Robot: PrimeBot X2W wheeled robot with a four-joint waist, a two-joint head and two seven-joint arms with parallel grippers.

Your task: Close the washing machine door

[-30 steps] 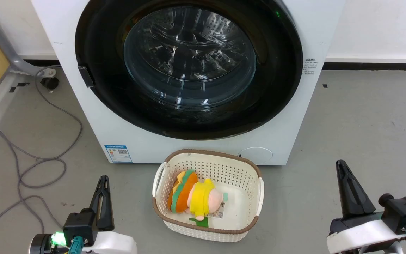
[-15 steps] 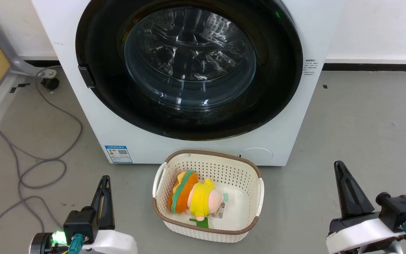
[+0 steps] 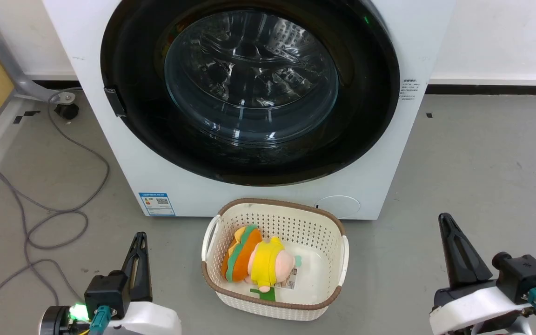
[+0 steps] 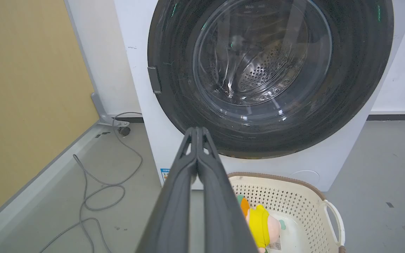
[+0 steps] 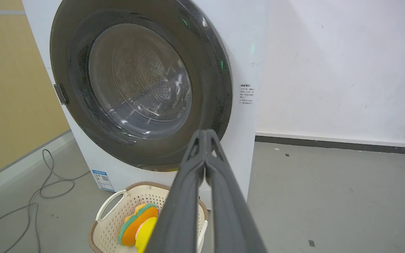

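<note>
- A basket (image 3: 272, 223) sat on the floor (image 3: 472, 153), at the washing machine's (image 3: 193, 197) near side.
- A plush toy (image 3: 256, 263) lay in it.
- A cable (image 3: 108, 170) lay left.

Light was bright and even, barely a shadow on the floor (image 3: 482, 153). White streaks of glare ran across the glass of the door (image 3: 251, 79), and a green glint sat at 1 o'clock on its black ring. The head view was sharp. Both wrist views bowed at the edges, and the fingers (image 4: 174, 211) at 6 o'clock were soft and blurred.
</note>
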